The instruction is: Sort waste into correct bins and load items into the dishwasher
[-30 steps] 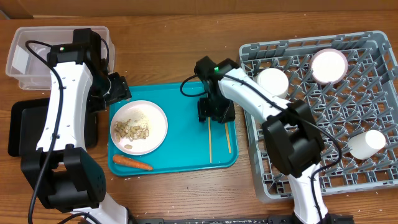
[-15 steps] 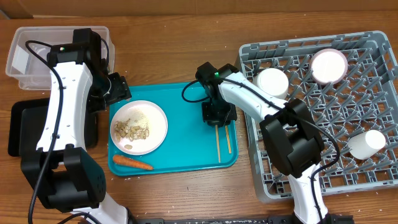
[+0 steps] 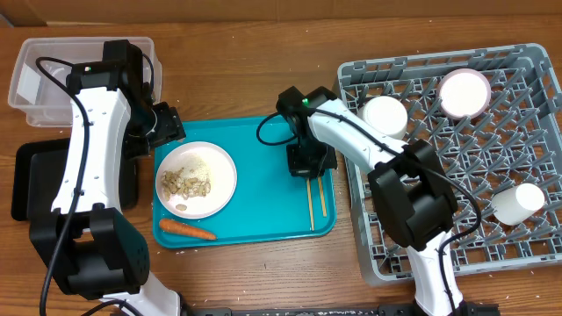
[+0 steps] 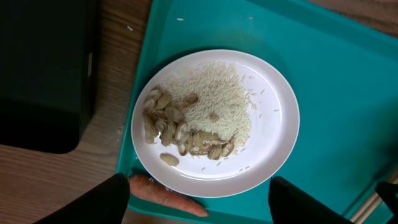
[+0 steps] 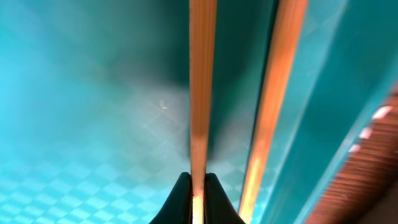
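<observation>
Overhead: the right gripper (image 3: 307, 163) sits on the far end of one chopstick (image 3: 310, 204). The stick points down the teal tray (image 3: 259, 202); the grey rack (image 3: 457, 202) is just right.

Left wrist: the left gripper (image 4: 205, 200) is spread wide over the plate (image 4: 273, 124).

Right wrist: the fingers (image 5: 180, 196) pinch that chopstick.

Right fingers (image 5: 177, 208) pinch tight together; left fingers (image 4: 99, 202) spread wide.

The left arm (image 3: 88, 149) and right arm (image 3: 351, 132) have white link shells and black joint housings. A green LED (image 3: 86, 68) is lit on the left arm's 12 o'clock joint, and another on the right arm's 11 o'clock joint. Black cables (image 3: 85, 132) follow the links. The left fingers (image 4: 93, 202) and right fingers (image 5: 180, 196) are black.
</observation>
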Robot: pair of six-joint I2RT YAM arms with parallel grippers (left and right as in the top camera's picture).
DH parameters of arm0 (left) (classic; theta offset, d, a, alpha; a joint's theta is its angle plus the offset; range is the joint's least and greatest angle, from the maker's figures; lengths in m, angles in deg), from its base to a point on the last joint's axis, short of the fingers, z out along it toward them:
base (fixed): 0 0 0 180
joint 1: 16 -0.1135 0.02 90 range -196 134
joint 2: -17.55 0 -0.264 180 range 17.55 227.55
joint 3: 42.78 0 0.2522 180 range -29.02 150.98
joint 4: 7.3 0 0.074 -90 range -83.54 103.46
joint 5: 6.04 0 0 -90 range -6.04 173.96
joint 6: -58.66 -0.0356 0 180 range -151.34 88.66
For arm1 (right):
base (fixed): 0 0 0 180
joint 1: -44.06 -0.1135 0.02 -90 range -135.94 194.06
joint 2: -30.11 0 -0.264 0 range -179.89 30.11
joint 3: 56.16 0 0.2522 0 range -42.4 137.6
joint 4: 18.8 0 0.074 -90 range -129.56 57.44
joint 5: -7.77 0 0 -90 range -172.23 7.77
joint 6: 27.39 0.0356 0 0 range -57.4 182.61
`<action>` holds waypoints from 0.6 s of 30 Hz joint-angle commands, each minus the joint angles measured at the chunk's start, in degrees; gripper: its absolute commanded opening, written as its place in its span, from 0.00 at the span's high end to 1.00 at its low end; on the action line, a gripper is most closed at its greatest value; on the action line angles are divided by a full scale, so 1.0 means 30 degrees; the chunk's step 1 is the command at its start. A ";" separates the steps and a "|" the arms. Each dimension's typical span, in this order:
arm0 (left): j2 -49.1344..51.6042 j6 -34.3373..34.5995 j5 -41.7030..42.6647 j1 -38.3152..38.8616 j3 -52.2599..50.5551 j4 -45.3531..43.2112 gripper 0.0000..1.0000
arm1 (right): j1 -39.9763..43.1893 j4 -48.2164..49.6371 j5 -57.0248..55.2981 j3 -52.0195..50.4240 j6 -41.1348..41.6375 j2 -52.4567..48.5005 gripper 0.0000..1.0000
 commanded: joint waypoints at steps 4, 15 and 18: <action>-0.0590 0.0051 0.0000 0.0036 0.0255 -0.0022 0.26 | 0.0648 -0.1188 -0.2849 0.2091 -0.0750 0.3657 0.96; -0.0590 0.0051 0.0000 0.0036 0.0255 -0.0044 0.26 | 0.3504 -0.5246 -0.3570 0.1508 -0.3417 0.5413 0.96; -0.0590 0.0051 0.0000 0.0036 0.0255 -0.0036 0.26 | 0.3555 -0.5297 -0.3657 0.0627 -0.3774 0.5413 0.96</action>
